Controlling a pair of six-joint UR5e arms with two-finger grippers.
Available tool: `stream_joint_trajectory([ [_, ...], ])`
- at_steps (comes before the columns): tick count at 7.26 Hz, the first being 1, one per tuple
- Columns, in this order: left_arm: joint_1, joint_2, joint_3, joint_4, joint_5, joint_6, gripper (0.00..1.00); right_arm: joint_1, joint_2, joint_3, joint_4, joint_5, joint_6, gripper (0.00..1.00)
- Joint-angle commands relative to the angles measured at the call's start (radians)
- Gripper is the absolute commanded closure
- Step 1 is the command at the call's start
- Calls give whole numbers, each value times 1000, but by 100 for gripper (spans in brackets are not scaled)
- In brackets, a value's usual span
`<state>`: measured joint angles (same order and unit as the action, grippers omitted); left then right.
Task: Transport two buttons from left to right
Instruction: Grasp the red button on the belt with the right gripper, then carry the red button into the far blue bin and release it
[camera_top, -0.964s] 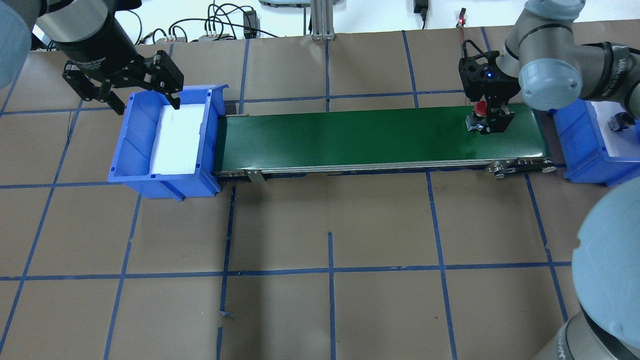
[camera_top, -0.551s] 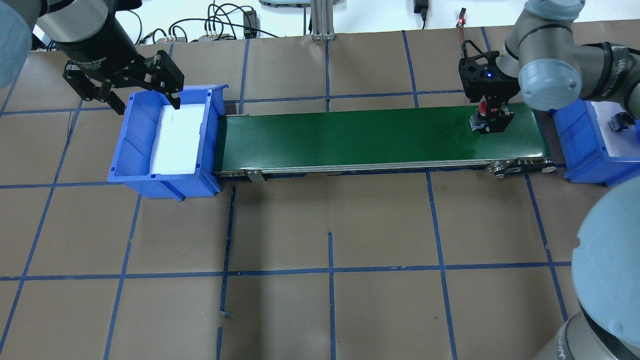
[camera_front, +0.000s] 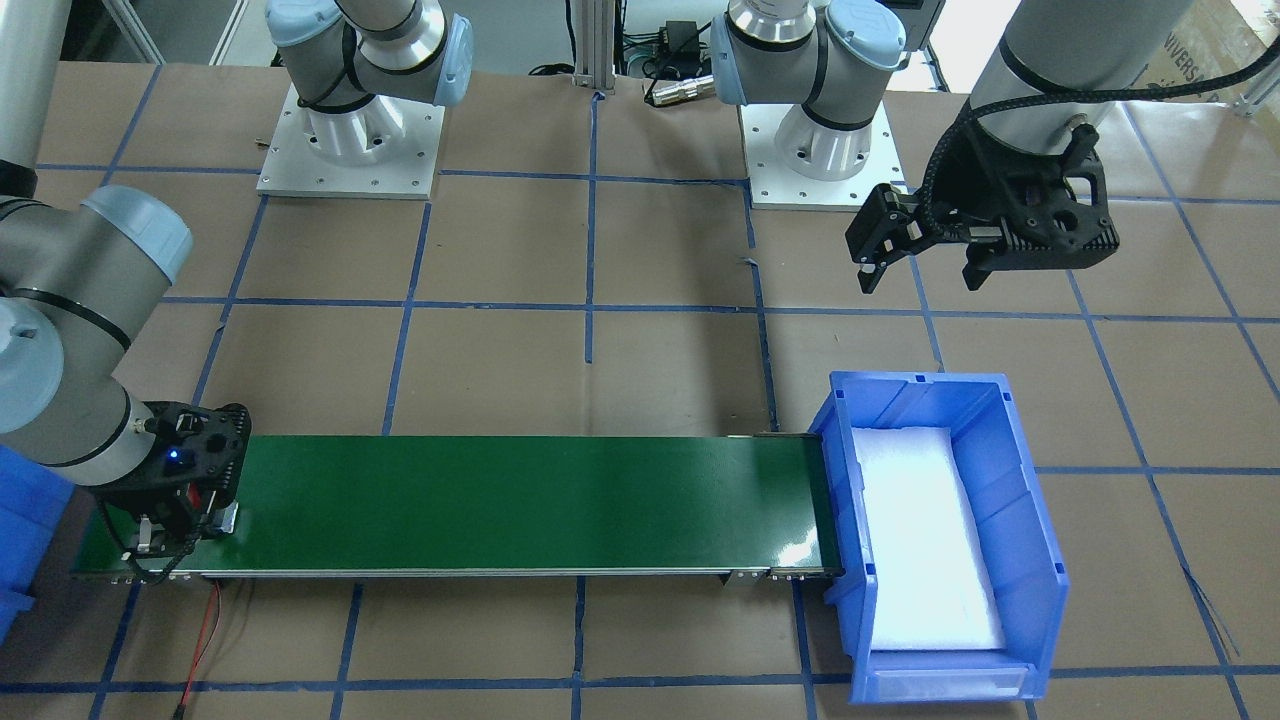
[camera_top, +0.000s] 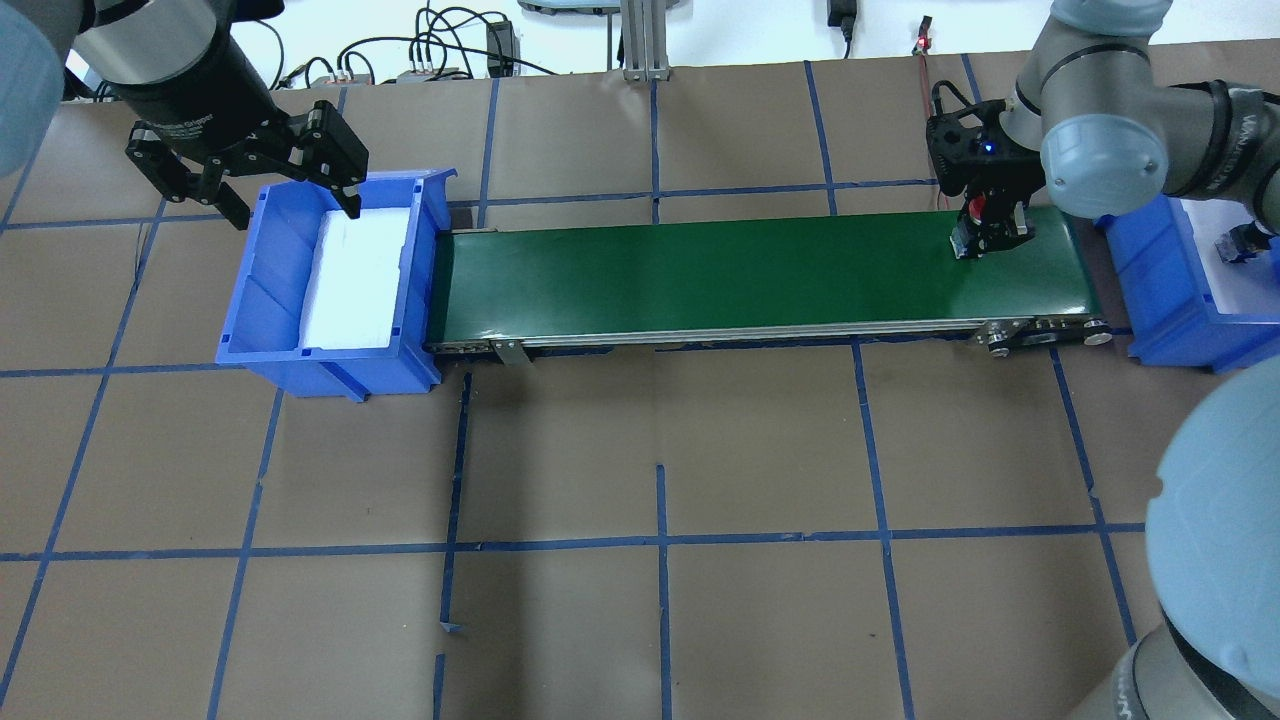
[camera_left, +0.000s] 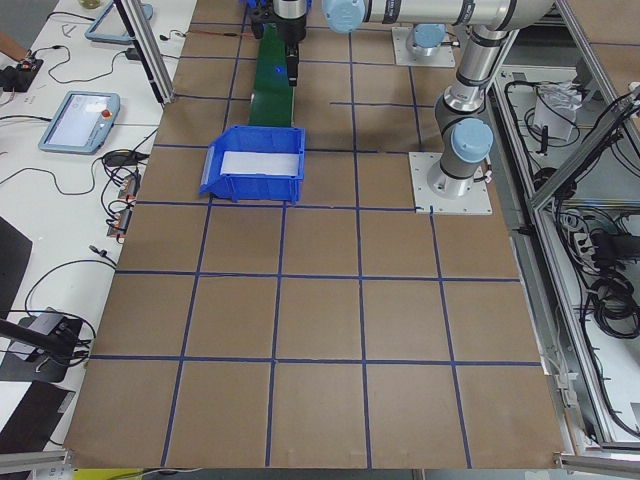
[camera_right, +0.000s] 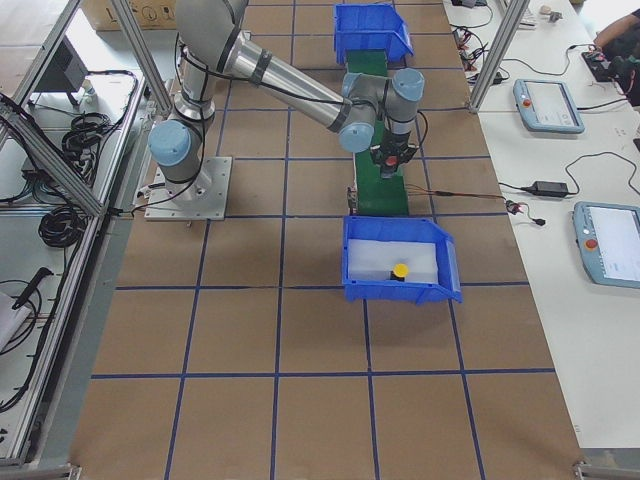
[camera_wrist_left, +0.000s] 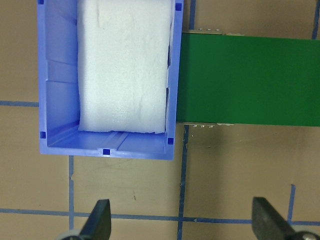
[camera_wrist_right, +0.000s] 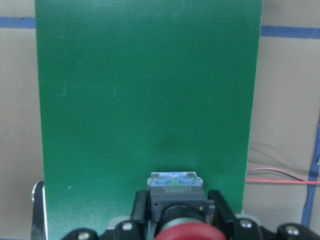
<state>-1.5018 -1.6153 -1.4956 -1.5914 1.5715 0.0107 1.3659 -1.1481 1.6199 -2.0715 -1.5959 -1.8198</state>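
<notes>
The red button (camera_wrist_right: 176, 192) sits pinched in the right hand (camera_wrist_right: 180, 212), pads on the flat sides of its black body under the cap, over the conveyor belt's (camera_top: 700, 270) right end. It looks like light, rigid, smooth plastic; the squared body is the sound hold, not the domed cap. The yellow button (camera_right: 400, 270) lies in the right bin (camera_right: 395, 293); the left hand (camera_top: 297, 215) hangs spread near the left bin (camera_top: 330, 365).

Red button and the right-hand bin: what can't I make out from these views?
red button: its cap is cut off by the right wrist view's bottom edge; overhead, the right gripper covers most of it. Whether it touches the belt cannot be told.
right bin: overhead, largely hidden by the right arm and the frame edge.
yellow button: too small in exterior right for detail.
</notes>
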Motion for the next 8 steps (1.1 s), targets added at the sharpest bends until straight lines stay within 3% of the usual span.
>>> stream_joint_trajectory([
  [1, 0, 0, 0, 1, -1, 0, 0, -8, -65, -18, 7, -18, -1, 87],
  [3, 0, -2, 2, 2, -1, 0, 0, -138, -70, -86, 17, -13, -31, 87],
  [5, 0, -2, 0, 2, 1, 0, 0, -317, -50, -147, 33, 1, -247, 87],
  [8, 0, -2, 0, 2, 1, 0, 0, -399, 40, -141, 30, 62, -317, 86],
])
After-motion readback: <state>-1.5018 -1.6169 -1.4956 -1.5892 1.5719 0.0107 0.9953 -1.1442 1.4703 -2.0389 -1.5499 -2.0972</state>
